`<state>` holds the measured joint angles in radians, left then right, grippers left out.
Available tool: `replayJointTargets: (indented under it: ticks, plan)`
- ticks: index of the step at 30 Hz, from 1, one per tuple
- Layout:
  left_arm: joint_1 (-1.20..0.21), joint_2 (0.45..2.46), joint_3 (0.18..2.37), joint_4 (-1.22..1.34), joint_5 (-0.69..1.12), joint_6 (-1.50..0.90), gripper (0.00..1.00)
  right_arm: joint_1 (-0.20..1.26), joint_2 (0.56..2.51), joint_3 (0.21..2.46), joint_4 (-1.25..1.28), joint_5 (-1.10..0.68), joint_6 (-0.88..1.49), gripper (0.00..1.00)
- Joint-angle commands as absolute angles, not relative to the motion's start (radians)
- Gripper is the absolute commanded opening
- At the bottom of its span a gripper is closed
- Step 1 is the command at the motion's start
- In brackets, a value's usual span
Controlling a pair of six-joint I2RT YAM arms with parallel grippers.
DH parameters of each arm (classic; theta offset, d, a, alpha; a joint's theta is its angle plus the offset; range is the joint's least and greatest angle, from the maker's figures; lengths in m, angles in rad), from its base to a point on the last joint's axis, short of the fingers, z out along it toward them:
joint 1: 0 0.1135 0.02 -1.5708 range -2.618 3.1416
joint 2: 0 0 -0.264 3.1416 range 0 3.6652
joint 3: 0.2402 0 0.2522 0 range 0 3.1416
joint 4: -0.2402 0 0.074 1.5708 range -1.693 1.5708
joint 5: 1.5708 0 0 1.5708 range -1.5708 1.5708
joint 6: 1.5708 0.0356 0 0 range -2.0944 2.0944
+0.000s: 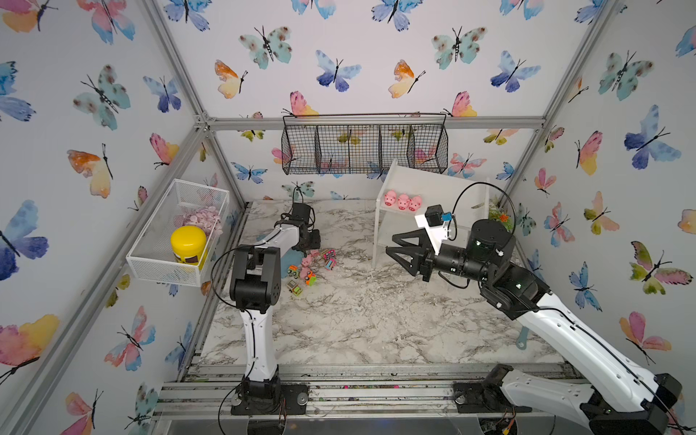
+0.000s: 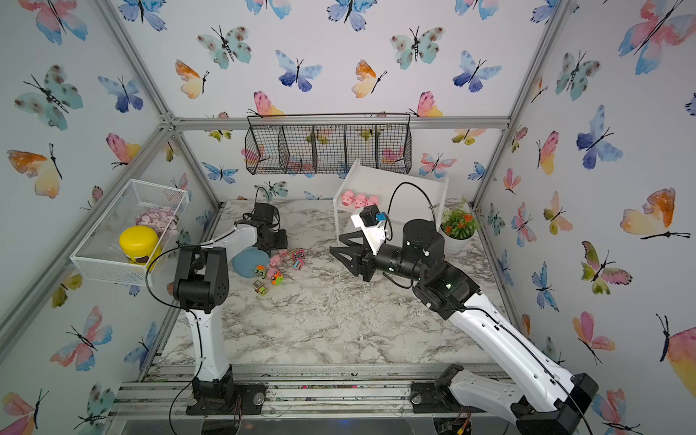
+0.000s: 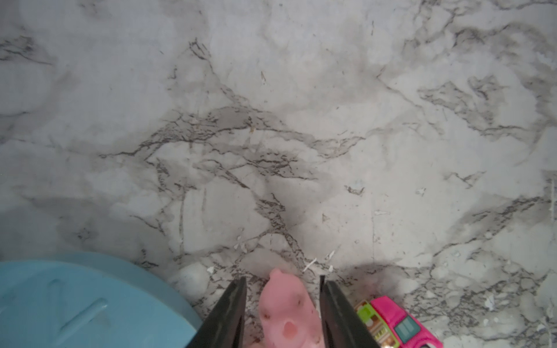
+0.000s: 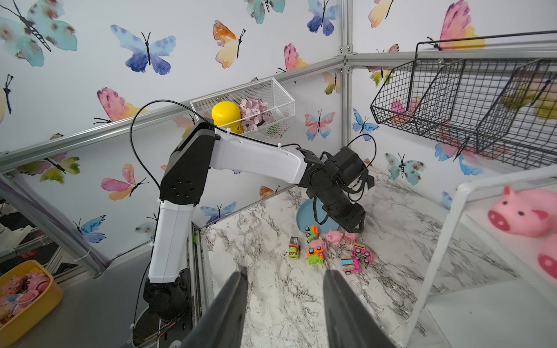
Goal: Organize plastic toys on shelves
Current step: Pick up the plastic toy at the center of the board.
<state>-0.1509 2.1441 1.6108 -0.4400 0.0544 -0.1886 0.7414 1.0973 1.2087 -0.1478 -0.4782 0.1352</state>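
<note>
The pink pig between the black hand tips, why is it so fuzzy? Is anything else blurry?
Left wrist view: the pig sits right by the lens, so it looks soft. Right wrist view: the shelf pig at the picture's edge is blurred and stretched. In both top views the trucks are tiny but clear.

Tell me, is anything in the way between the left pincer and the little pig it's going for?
Nothing visible is. In the left wrist view the pig sits inside the open left pincer, with a gap on each side. The pink truck and the blue dish lie outside its fingers.
</note>
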Motion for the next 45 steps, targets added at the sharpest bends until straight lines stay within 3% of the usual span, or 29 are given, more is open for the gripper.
replayJointTargets:
  ticks: [1, 7, 10, 12, 15, 23, 31, 36, 41, 45]
  plan:
    - [-0.153, 2.168, 1.629, -0.489, 0.062, -0.202, 0.42, 0.749, 1.109, 1.218, -0.144, -0.471, 0.140, 0.46]
    - [-0.154, 2.177, 1.595, -0.499, 0.084, -0.207, 0.39, 0.749, 1.116, 1.227, -0.135, -0.472, 0.148, 0.46]
    - [-0.154, 2.169, 1.585, -0.496, 0.098, -0.203, 0.31, 0.749, 1.116, 1.230, -0.133, -0.471, 0.152, 0.46]
    - [-0.153, 2.154, 1.582, -0.491, 0.115, -0.202, 0.19, 0.749, 1.114, 1.232, -0.132, -0.470, 0.155, 0.46]
    - [-0.149, 2.124, 1.582, -0.483, 0.134, -0.204, 0.12, 0.749, 1.107, 1.224, -0.119, -0.467, 0.168, 0.45]
    - [-0.123, 1.879, 1.501, -0.406, 0.298, -0.270, 0.06, 0.748, 1.055, 1.159, -0.034, -0.405, 0.275, 0.47]
    - [-0.122, 1.483, 1.263, -0.105, 0.624, -0.549, 0.06, 0.746, 1.005, 1.027, 0.280, -0.392, 0.539, 0.49]
    - [-0.126, 1.288, 1.142, 0.235, 0.760, -0.856, 0.03, 0.746, 1.017, 0.964, 0.522, -0.406, 0.747, 0.50]
    - [-0.165, 1.191, 1.117, 0.561, 0.808, -1.142, 0.01, 0.745, 1.097, 0.915, 0.833, -0.459, 1.010, 0.52]
    - [-0.232, 1.173, 1.126, 0.725, 0.773, -1.290, 0.00, 0.746, 1.150, 0.941, 0.912, -0.475, 1.102, 0.61]
